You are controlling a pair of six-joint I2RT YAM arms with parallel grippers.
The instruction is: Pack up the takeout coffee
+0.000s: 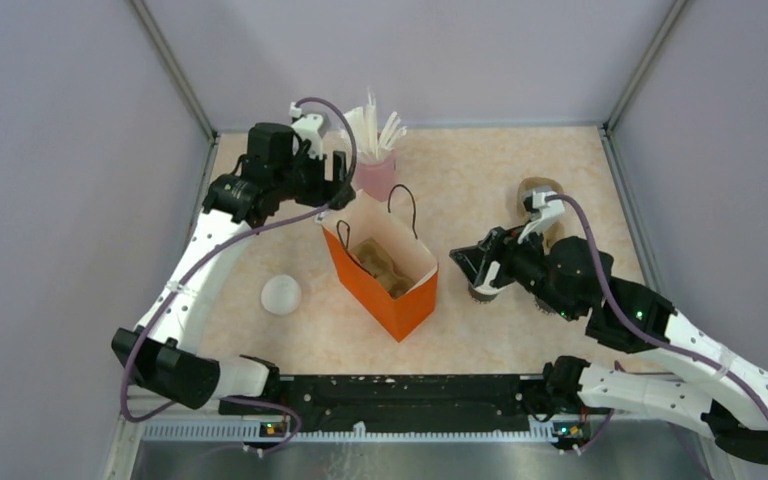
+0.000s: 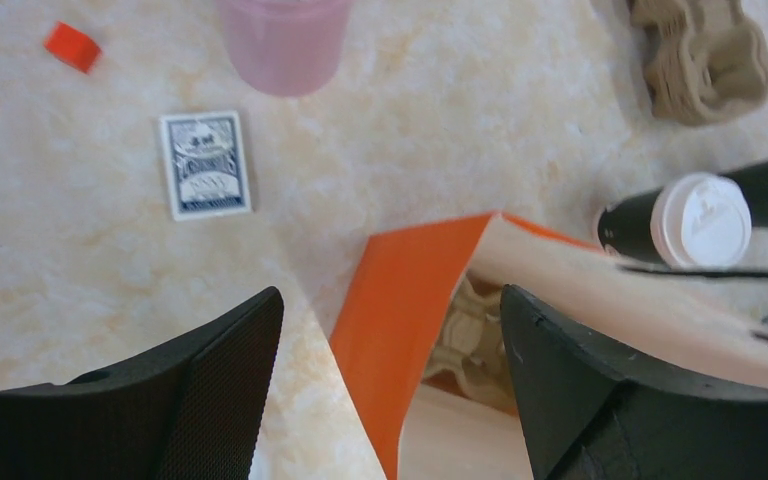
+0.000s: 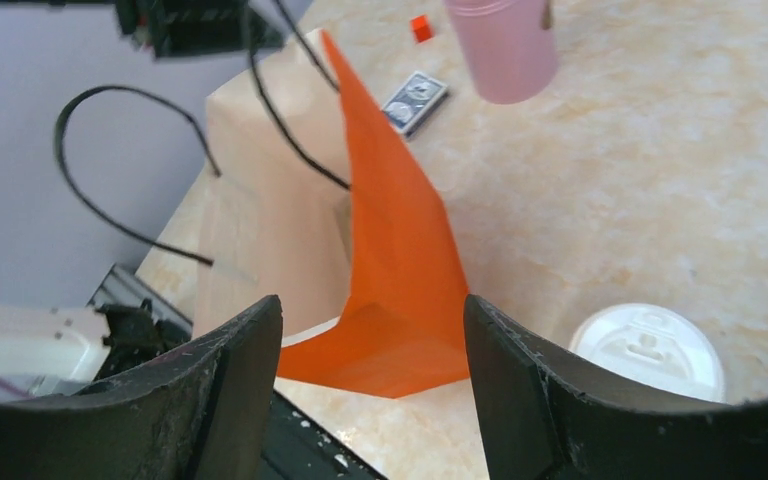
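Orange bag (image 1: pixel 385 285) upright, left jaws wide over its rim, right jaws wide beside takeout coffee (image 3: pixel 648 350)

- Small dark brown paper coffee cup (image 2: pixel 632 228), closed with a round white plastic lid (image 3: pixel 648 350).
- Stands upright on the table (image 1: pixel 480 190), with the embossed lid top facing up.
- Sits outside the orange bag (image 1: pixel 375 285), near its right side, and is much shorter than it.
- Mostly hidden in the top view.

Wide-apart jaws: left arm (image 1: pixel 192 270), right arm (image 1: pixel 705 352).
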